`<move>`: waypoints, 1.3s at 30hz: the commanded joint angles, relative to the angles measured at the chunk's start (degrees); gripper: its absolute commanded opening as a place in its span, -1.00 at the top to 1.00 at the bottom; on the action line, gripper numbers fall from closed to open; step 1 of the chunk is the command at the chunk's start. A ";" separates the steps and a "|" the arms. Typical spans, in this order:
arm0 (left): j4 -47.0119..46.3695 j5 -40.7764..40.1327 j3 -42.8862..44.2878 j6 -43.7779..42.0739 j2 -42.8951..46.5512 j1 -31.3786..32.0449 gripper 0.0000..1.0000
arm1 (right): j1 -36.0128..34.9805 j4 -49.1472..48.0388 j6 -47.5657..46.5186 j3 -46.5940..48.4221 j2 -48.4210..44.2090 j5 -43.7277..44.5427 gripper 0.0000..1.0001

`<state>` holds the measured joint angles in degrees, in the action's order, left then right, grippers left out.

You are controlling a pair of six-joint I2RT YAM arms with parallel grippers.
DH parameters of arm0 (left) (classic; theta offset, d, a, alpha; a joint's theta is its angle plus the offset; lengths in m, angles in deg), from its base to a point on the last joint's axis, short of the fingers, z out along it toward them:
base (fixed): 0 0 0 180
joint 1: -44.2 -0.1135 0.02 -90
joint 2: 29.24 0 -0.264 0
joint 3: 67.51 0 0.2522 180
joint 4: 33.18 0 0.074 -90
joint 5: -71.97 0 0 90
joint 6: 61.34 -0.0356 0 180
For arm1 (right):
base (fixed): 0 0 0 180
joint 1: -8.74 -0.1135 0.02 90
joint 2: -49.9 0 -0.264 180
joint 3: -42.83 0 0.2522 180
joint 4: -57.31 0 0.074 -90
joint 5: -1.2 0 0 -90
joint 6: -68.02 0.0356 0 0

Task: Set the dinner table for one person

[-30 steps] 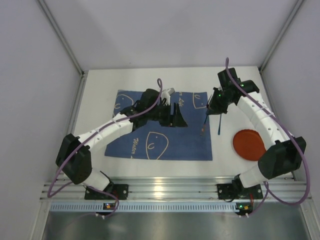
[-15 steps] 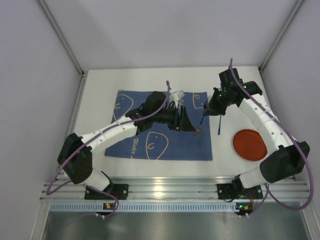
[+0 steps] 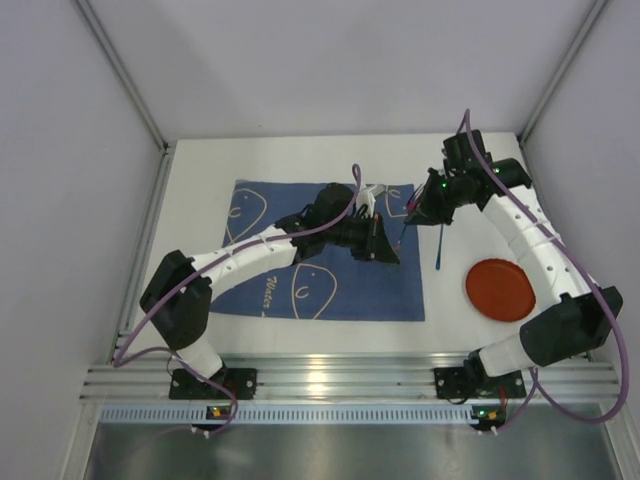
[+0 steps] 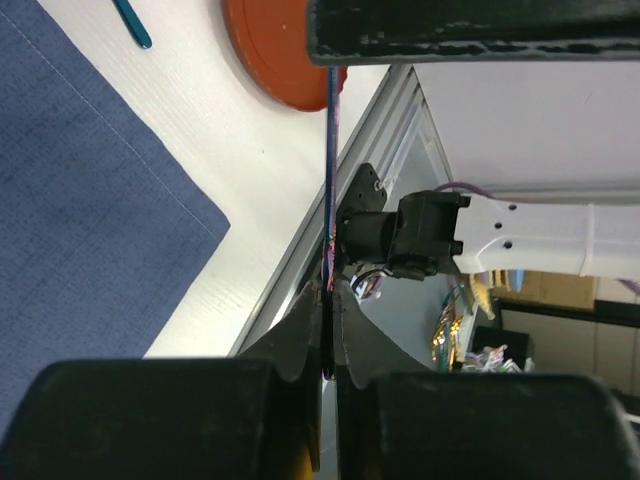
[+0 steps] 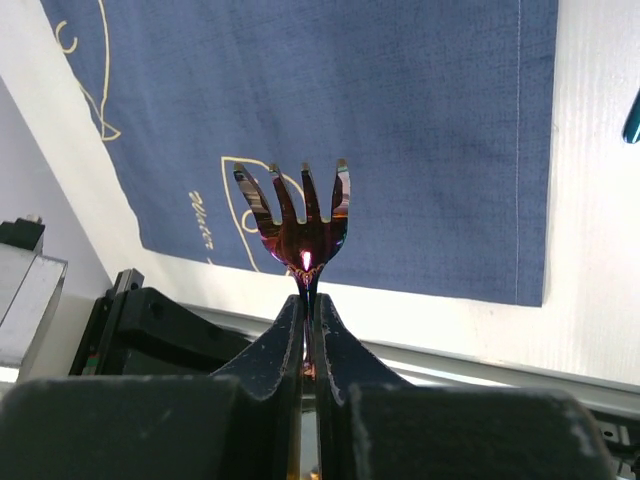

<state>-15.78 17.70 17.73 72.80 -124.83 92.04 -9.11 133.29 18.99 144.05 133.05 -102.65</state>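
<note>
Left gripper (image 4: 328, 295) swung right to mid-frame, meeting right gripper (image 5: 310, 305); we see both clamped on the fork (image 5: 300, 215). Handover prob. underway, fork not yet on dinner table (image 3: 200, 200).

The jaws pinch a thin utensil (image 4: 329, 190) (seen edge-on)

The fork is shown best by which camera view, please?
Right wrist: the fork faces the camera, all four tines clear. Left wrist shows it edge-on, a thin line; top external shows only a small sliver.
</note>
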 commanded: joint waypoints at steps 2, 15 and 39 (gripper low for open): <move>-3.11 -0.04 3.92 0.33 -1.61 0.24 1.00 | 1.15 -0.60 -2.03 2.45 0.78 -2.67 1.00; 13.75 -5.31 -12.06 -8.62 12.78 -15.55 1.00 | 3.61 0.36 -6.08 2.72 1.92 -1.01 -0.99; 33.36 2.85 -14.97 -25.51 1.20 -46.51 1.00 | 4.22 -0.52 -5.64 -2.03 -0.45 -3.73 -1.00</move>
<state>18.08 14.73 1.32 47.68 -122.60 46.90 -5.39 133.29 13.74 142.37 135.78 -106.28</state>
